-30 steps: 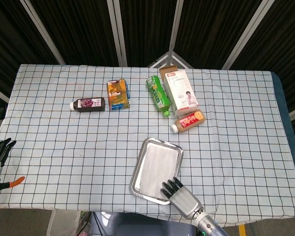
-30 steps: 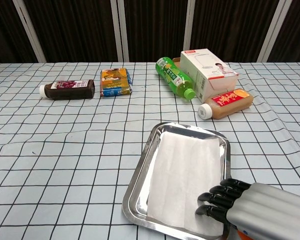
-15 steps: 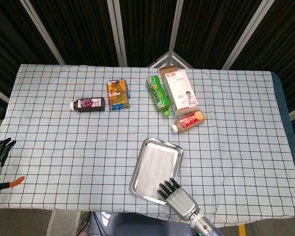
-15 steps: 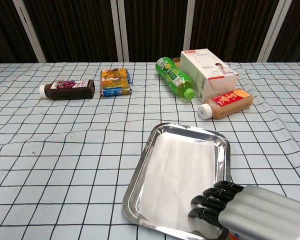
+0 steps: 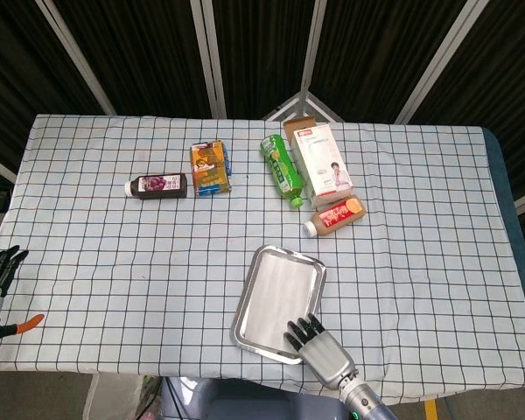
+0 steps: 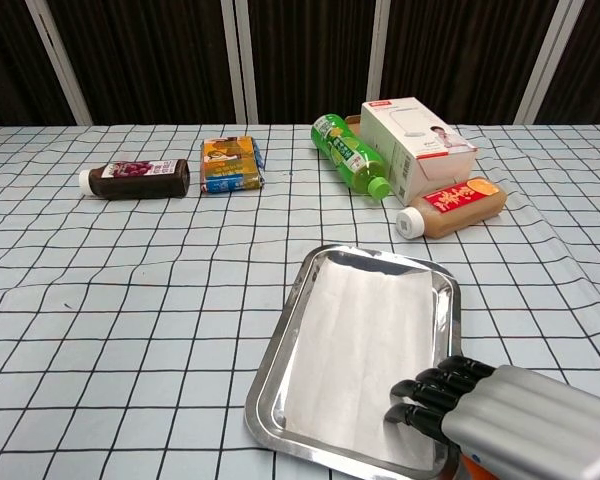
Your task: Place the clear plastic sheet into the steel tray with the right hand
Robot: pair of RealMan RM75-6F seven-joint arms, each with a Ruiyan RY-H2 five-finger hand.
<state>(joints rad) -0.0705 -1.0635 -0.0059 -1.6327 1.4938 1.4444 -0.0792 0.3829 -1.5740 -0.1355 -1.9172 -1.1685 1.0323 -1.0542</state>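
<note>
Chest view: the clear plastic sheet point(image 6: 355, 355) is now laid flat inside the steel tray point(image 6: 280, 345), no longer bulging as before. The right robot hand point(image 6: 500, 420) is kept at the tray's near corner, black fingers point(image 6: 430, 392) curled over the sheet's edge; whether it is pinched cannot be told.

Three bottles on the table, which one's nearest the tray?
The orange-labelled bottle with the white cap, lying just beyond the steel tray. The green bottle and dark purple-labelled bottle lie farther back.
</note>
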